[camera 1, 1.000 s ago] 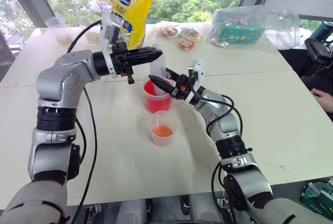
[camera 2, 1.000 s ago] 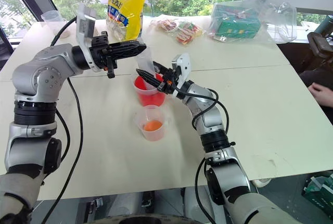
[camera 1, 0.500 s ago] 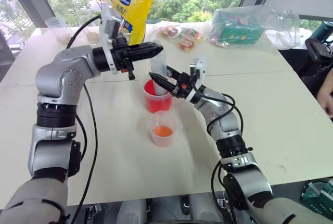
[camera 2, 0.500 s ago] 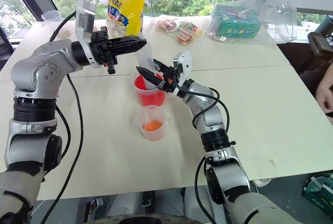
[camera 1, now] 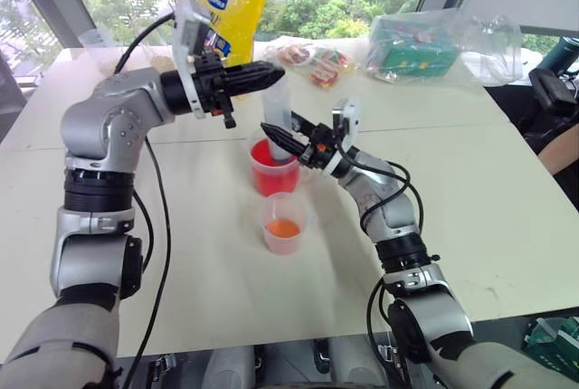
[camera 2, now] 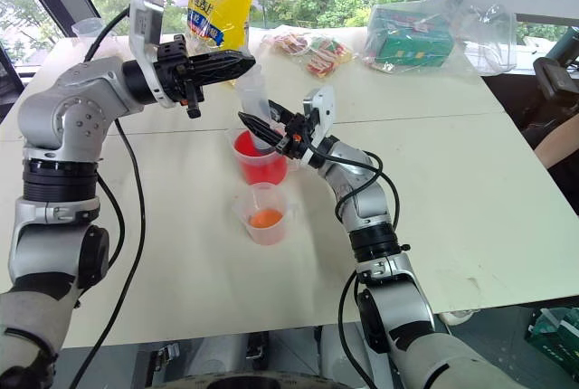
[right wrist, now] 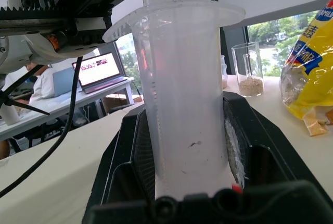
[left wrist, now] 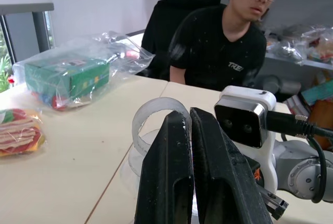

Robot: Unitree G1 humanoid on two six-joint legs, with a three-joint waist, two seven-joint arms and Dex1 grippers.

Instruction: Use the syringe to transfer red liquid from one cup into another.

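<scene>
Seen from the head: syringe [camera 1: 277, 110] upright over the larger cup [camera 1: 271, 167] of red liquid [camera 1: 268, 156], barrel clamped between the right gripper [camera 1: 273, 132] fingers, plunger top pinched in the closed left gripper [camera 1: 268, 75] above them, smaller cup [camera 1: 284, 223] just below the right fingers. From the left wrist: fingers [left wrist: 166, 177] shut on the plunger's ring-shaped top [left wrist: 151, 120]. From the right wrist: clear barrel [right wrist: 182, 125] gripped between both pads [right wrist: 143, 151], flange just above them.

Clear syringe [camera 1: 279, 116] upright in bright-red larger cup [camera 1: 270, 168]; smaller orange-tinted cup [camera 1: 284, 223] just beside.
</scene>
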